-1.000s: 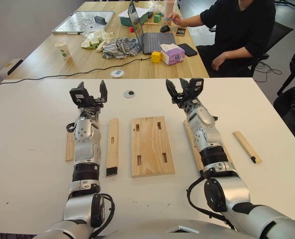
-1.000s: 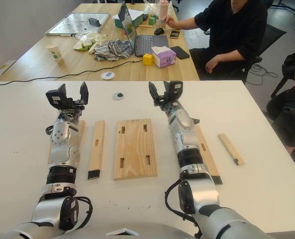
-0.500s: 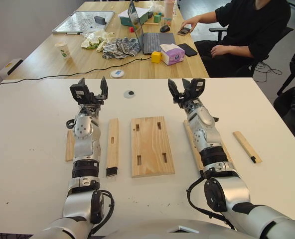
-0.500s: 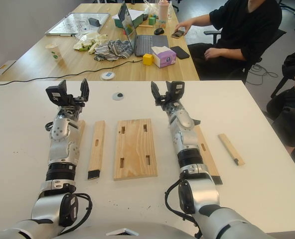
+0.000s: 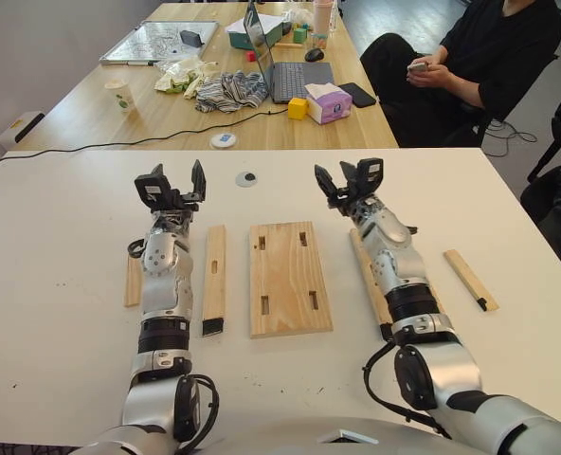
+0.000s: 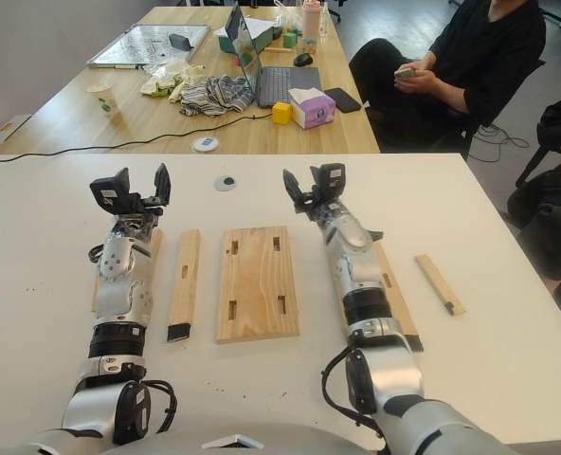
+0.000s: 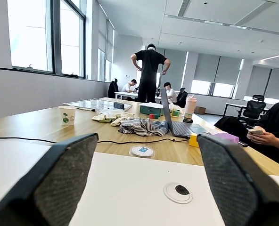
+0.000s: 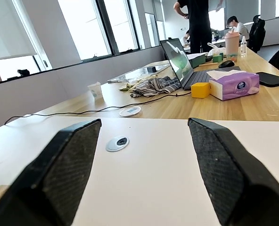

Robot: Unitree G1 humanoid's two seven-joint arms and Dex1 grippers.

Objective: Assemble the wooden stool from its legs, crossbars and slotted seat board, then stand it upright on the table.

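Start of assembly: no joints made, all parts lie flat. The flat pale wooden seat board (image 5: pixel 288 277) w/ 4 rectangular slots lies mid-way across the white table (image 5: pixel 53 284), between the 2 arms. Just beside it on the robot's left is a long narrow wooden leg plank (image 5: pixel 213 275) w/ 1 slot and a dark near end. A shorter wooden strip (image 5: pixel 132 278) lies partly under the left forearm. Another long wooden plank (image 5: pixel 367 277) lies under the right forearm. A short wooden crossbar (image 5: pixel 469 278) w/ a dark tip sits well apart on the right.

Left gripper (image 5: pixel 176 180): 2 fingers spread wide, nothing held; it hovers above the table past the far ends of strip and leg plank. Right gripper (image 5: pixel 346 177): likewise spread and empty, beyond the seat board's far right corner. In the left wrist view the dark textured pads (image 7: pixel 64 183) stand apart w/ bare table between.

Step in hand (judged): 1st pick-up, prob. a leg.
- Bring the wrist back over the piece and turn it so the fingers span the narrow width.
- Come down mid-length, clear of the slot.
- A flat piece offers little edge, so both pads should reach table level before closing.
- Risk: 1 fingertip landing early could shove the leg plank into the seat board.
- The right arm likely must draw back before it can reach the plank beneath it.
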